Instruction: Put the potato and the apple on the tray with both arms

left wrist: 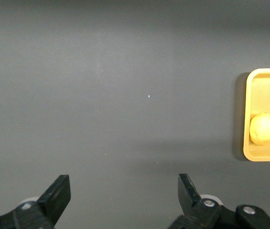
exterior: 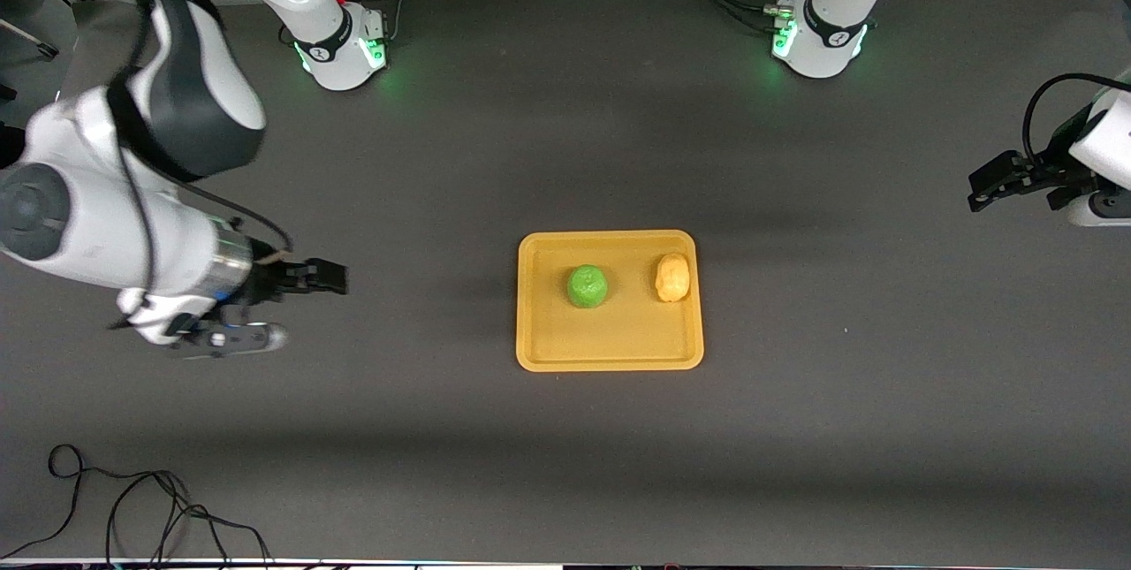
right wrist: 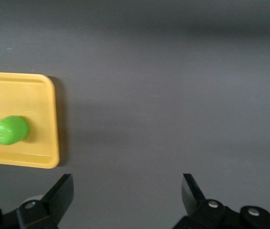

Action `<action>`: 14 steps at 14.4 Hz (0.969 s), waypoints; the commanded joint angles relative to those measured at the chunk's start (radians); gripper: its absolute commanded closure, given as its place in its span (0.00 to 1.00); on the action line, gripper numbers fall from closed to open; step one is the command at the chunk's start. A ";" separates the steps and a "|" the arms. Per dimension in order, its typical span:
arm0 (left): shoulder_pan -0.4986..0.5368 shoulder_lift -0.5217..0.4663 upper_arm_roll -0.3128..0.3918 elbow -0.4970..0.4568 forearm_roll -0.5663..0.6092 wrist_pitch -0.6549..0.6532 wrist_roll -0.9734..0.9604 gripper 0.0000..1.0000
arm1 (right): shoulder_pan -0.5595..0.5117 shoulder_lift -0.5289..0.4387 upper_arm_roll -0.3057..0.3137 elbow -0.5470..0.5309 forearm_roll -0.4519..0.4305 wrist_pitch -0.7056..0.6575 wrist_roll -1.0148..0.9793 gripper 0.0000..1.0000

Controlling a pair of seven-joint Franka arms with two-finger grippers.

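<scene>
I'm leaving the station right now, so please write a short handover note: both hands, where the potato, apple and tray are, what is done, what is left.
Left hand: open, holding nothing, over bare table at the left arm's end, away from the tray.
Right hand: open, holding nothing, over bare table at the right arm's end, away from the tray.
Tray: flat on the table, midway between the arms.
Apple: on the tray, toward the right arm's end.
Potato: on the tray, beside the apple, toward the left arm's end, not touching it.
Done: both items are on the tray and released.
Left: nothing to place.
</scene>
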 commanded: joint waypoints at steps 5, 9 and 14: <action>0.006 -0.009 0.006 -0.006 -0.021 -0.011 0.023 0.00 | 0.024 -0.319 -0.087 -0.302 -0.075 0.019 0.041 0.00; -0.007 0.003 -0.004 0.014 -0.018 -0.037 -0.033 0.00 | 0.022 -0.318 -0.099 -0.299 -0.067 0.028 0.030 0.00; -0.008 0.003 -0.008 0.060 -0.024 -0.064 -0.032 0.00 | 0.022 -0.318 -0.104 -0.299 -0.024 0.029 0.030 0.00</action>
